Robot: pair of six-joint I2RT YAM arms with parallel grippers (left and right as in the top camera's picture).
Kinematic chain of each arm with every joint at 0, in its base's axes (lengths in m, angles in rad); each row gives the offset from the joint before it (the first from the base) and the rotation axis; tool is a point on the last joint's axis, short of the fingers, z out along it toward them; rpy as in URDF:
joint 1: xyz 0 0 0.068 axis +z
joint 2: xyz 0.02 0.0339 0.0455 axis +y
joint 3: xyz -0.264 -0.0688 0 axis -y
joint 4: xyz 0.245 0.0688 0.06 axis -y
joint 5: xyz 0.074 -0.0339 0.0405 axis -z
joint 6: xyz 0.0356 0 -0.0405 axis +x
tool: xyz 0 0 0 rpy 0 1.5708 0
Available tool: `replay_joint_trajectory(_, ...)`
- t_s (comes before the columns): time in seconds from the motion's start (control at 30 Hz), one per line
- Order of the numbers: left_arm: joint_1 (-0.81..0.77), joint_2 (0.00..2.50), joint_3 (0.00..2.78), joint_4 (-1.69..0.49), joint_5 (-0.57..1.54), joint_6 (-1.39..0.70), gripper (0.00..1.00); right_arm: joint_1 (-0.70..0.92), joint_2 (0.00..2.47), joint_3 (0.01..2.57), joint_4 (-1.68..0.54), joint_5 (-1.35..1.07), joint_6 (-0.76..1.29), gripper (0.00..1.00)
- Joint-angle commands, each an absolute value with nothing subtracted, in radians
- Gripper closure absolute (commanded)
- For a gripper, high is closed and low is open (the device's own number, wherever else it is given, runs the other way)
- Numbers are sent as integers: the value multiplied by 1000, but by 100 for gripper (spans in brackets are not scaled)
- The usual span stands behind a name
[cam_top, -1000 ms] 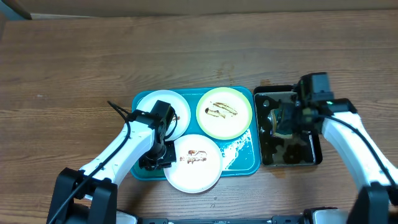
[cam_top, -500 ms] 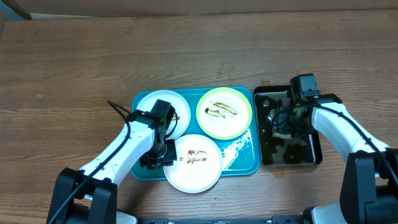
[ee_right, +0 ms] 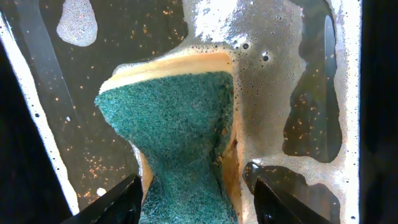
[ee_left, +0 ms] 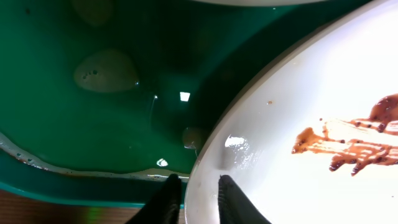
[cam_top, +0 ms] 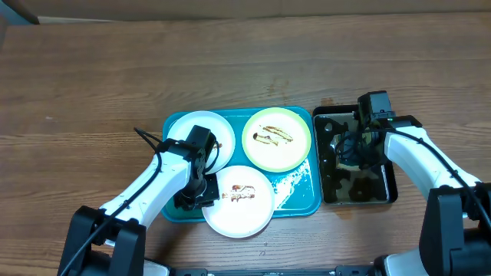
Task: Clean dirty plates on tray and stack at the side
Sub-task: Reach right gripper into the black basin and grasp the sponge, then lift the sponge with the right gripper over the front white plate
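Note:
The teal tray (cam_top: 298,201) holds three plates: a white one (cam_top: 184,127) at back left, a pale yellow-green one (cam_top: 290,149) with brown smears at back right, and a white one (cam_top: 253,211) with sauce at the front. My left gripper (cam_top: 198,196) is shut on the front plate's left rim (ee_left: 211,155), one finger over it and one under (ee_left: 194,199). My right gripper (cam_top: 357,149) is down in the black pan, closing on a green and yellow sponge (ee_right: 180,124) between its fingers (ee_right: 194,199).
The black pan (cam_top: 390,195) of foamy water stands right of the tray. Water drops lie on the tray's floor (ee_left: 106,70). Bare wooden table (cam_top: 92,84) stretches left and behind. A cardboard edge (cam_top: 230,9) runs along the back.
My right gripper dropped to the sponge in the pan's water about a second ago and has stayed there since. The left gripper has barely moved on the plate rim.

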State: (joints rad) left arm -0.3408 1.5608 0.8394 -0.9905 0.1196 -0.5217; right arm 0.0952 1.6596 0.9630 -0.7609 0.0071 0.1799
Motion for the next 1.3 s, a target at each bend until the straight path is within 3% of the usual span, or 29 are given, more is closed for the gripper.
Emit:
replay_joint_trajectory(0.0,-348,1571,832,-991,131,-521,81,98,1664,978,-761,6,183,41)
replay_joint_trajectory(0.13,-348,1571,832,-989,131,-521,89,98,1668,966,-758,6,183,41)
replay_joint_trajectory(0.47,-348,1571,832,-986,131,-521,89,98,1716,966,-741,-2,211,47)
replay_joint_trajectory(0.57,-348,1571,832,-986,131,-521,89,98,1718,966,-742,-2,213,62)
replay_joint_trajectory(0.9,-348,1571,832,-985,131,-521,89,98,1717,966,-754,-1,213,95)
replay_joint_trajectory(1.0,-348,1571,832,-985,131,-521,96,98,1717,968,-764,-2,214,96)
replay_joint_trajectory(1.27,-347,1571,832,-978,131,-521,96,98,1696,1077,-886,-57,213,96)
